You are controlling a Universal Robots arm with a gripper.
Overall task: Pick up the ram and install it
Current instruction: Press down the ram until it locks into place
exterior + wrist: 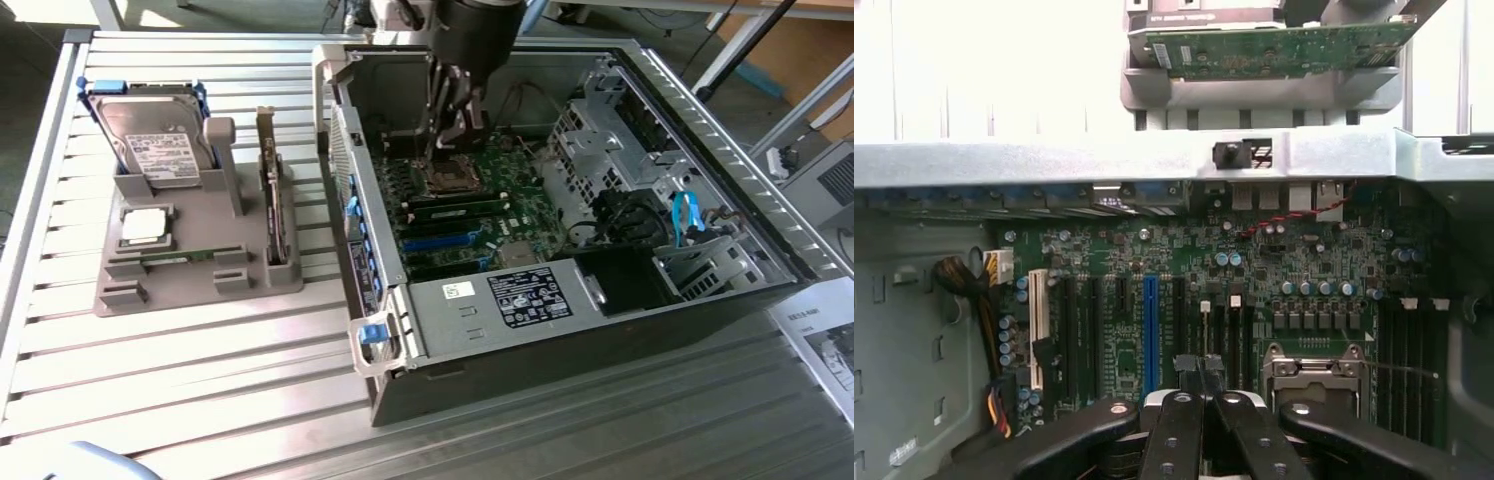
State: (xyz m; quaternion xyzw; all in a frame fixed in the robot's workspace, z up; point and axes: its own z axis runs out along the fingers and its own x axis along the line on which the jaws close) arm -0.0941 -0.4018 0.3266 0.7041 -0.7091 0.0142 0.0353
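Note:
A long thin green stick, the ram (178, 256), lies in the front slot of the grey holder (160, 290) outside the case, at the exterior view's left. My gripper (442, 155) hangs inside the open computer case (534, 300), just above the motherboard (1114, 330) by the processor socket (1314, 372). Its dark fingers (1189, 372) are pressed together, and I see nothing between them at the gripper (1201, 366). It is well apart from the ram.
The holder also carries a hard drive (154, 140), a small square silver chip (144, 226) and an upright expansion card (275, 205). Green strips sit in the motherboard's long slots (461, 205). Case walls, a drive cage (587, 140) and cables (687, 215) surround the gripper.

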